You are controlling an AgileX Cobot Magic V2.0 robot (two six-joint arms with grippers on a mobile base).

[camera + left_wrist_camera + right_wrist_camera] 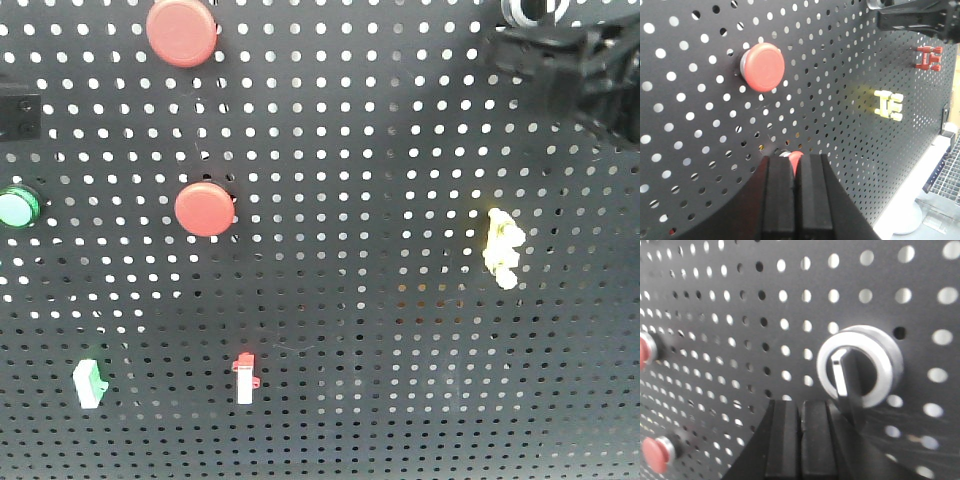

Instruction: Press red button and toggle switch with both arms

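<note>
Red and matte, the red button (762, 66) sits on the black pegboard (690, 125) in the left wrist view. It is above and a little to the left of the left end effector (795, 172), clearly apart from it. The fingers are clenched together with nothing between them, and a second red cap (796, 159) shows just past their tips.

In the right wrist view the right end effector (800, 415) is clenched and empty too. The toggle switch (860, 365) is just above it, to its right. The switch's black lever hangs down beside the right finger; I cannot confirm contact.

In the front view this end effector is just below the switch ring.

I judge only the right arm is moving, the left is still: the left must rise to the button and push straight in, and the right must push the lever across.
</note>
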